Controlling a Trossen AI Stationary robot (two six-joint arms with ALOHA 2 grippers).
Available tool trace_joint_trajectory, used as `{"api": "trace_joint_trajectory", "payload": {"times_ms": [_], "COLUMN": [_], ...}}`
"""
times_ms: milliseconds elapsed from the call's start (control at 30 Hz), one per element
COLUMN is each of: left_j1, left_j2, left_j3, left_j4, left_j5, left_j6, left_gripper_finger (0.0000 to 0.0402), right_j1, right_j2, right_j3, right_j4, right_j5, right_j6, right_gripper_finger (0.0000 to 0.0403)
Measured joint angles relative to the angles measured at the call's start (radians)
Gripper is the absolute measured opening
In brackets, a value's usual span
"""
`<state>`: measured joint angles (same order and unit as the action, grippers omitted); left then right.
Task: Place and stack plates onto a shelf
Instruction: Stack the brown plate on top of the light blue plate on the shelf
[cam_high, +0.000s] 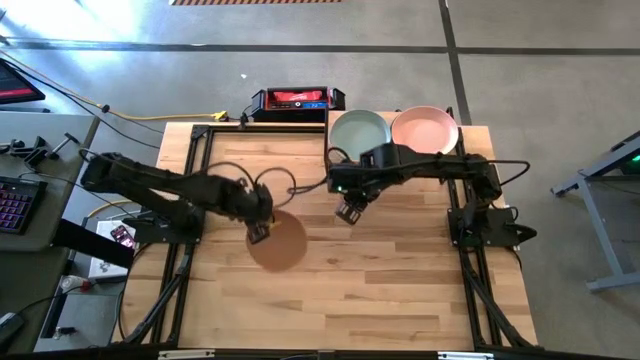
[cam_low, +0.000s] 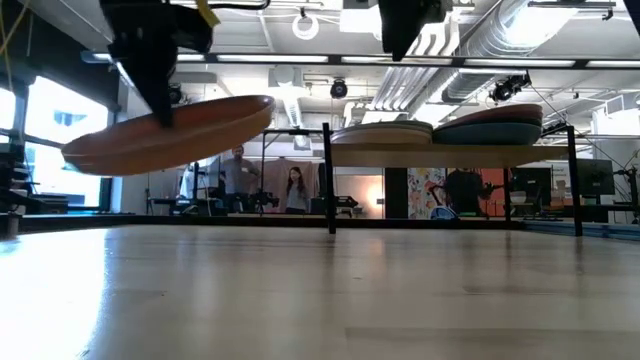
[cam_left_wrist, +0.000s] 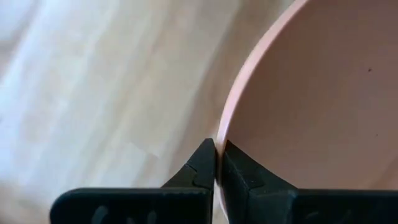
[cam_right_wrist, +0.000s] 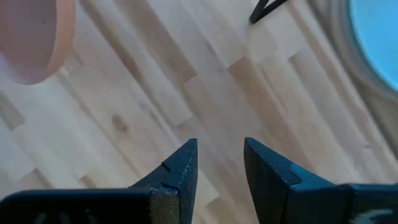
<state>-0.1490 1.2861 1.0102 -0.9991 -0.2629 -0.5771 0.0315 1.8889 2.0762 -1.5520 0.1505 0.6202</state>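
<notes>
the tan plate is a round matte disc with a low raised rim, a warm brown seen from above and a paler peach-tan up close. it sits over the middle of the bench, slightly toward the left edge. the left end effector is clenched on that plate's rim at its left side; the left wrist view shows the two dark fingertips pinching the thin rim edge between them. only the low view tells that the plate is lifted clear of the bench surface and tilted, its left side lower than its right.

the right end effector hovers over the bench just right of centre, its fingers parted and holding nothing, bare wood beneath them.

at the far edge of the bench stands the shelf on black legs. from above it carries a sage green plate on the left and a pink plate on the right. the low view shows each of these tops a stack of plates, which the overhead view hides.
</notes>
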Motion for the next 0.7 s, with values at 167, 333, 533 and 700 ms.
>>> {"api": "trace_joint_trajectory", "payload": {"times_ms": [167, 333, 533, 700], "left_j1": [0.099, 0.183, 0.285, 0.363], "left_j2": [-0.014, -0.013, -0.013, -0.013], "left_j3": [0.036, 0.066, 0.098, 0.107], "left_j4": [-0.001, 0.002, 0.003, 0.020], "left_j5": [-0.013, -0.028, -0.068, -0.068], "left_j6": [0.087, 0.162, 0.200, 0.224], "left_gripper_finger": [0.0001, 0.0001, 0.0001, 0.0001], "right_j1": [-0.069, -0.143, -0.243, -0.332], "right_j2": [0.000, 0.000, 0.000, 0.000], "right_j3": [0.000, 0.034, 0.124, 0.177], "right_j4": [0.029, 0.090, 0.150, 0.215], "right_j5": [0.001, 0.017, 0.056, 0.058], "right_j6": [-0.080, -0.172, -0.317, -0.429], "right_gripper_finger": [0.0110, 0.0110, 0.0110, 0.0110]}}
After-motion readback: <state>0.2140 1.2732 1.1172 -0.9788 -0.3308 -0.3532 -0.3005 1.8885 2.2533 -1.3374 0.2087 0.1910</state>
